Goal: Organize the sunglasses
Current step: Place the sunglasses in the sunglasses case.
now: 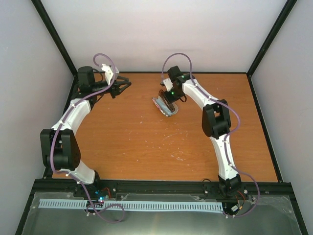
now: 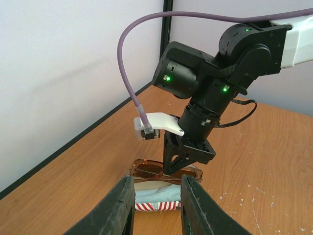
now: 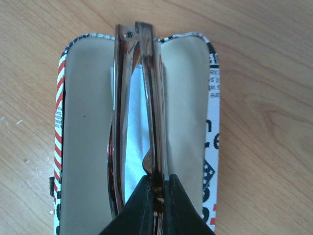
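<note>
The sunglasses (image 3: 152,93), folded, with a thin reddish-brown frame, stand on edge over an open tan case (image 3: 83,107) with a red-white striped rim. My right gripper (image 3: 159,188) is shut on the sunglasses' frame from above. A light blue cloth (image 3: 134,147) lies inside the case under them. In the left wrist view the sunglasses (image 2: 149,169) rest at the case's (image 2: 156,206) far side under the right gripper (image 2: 171,165). My left gripper (image 2: 158,179) is open and holds nothing. It hovers well back from the case, near the table's far left (image 1: 122,87).
The case (image 1: 164,107) sits at the middle back of the wooden table (image 1: 146,142). Black frame posts and white walls close in the back and sides. The left arm stretches along the left edge.
</note>
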{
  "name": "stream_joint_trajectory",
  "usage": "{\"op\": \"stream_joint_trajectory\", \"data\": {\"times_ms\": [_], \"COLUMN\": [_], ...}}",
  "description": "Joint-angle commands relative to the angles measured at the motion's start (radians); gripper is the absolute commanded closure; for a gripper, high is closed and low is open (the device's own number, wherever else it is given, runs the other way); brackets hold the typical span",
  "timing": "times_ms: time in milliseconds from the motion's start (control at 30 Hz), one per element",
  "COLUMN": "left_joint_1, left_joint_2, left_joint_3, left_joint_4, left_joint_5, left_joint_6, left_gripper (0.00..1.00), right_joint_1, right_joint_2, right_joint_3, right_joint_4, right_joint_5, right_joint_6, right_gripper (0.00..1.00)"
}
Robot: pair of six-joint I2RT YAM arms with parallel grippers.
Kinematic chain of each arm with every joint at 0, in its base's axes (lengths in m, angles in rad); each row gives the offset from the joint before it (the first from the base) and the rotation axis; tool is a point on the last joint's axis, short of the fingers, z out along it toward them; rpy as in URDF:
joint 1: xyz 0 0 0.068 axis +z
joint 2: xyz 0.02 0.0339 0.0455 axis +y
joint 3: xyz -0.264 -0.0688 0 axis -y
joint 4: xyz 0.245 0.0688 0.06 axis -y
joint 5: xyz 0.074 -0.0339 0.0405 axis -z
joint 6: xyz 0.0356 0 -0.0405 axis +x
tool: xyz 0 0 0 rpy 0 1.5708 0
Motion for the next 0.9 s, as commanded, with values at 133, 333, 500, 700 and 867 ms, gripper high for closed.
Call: {"op": "stream_joint_trajectory", "data": {"times_ms": [133,333,500,700,867], "left_joint_1": [0.006,0.006,0.006,0.006,0.006], "left_joint_2": [0.018,0.023,0.027,0.025,0.021], "left_joint_3": [0.025,0.027,0.028,0.025,0.023], "left_joint_4": [0.006,0.001,0.002,-0.001,-0.014], "left_joint_5": [-0.008,-0.008,-0.01,-0.011,-0.011], "left_joint_6": [0.013,0.02,0.018,0.029,0.041], "left_gripper": [0.7,0.68,0.66,0.65,0.64], "right_joint_1": [-0.005,-0.005,-0.005,-0.028,-0.045], "right_joint_2": [0.062,0.099,0.106,0.106,0.117], "right_joint_3": [0.055,0.124,0.122,0.091,0.09], "right_joint_4": [-0.068,-0.098,-0.108,-0.059,-0.051], "right_joint_5": [-0.079,-0.13,-0.147,-0.198,-0.22], "right_joint_6": [-0.011,-0.011,-0.002,0.097,0.144], "right_gripper": [0.97,0.97,0.96,0.97,0.97]}}
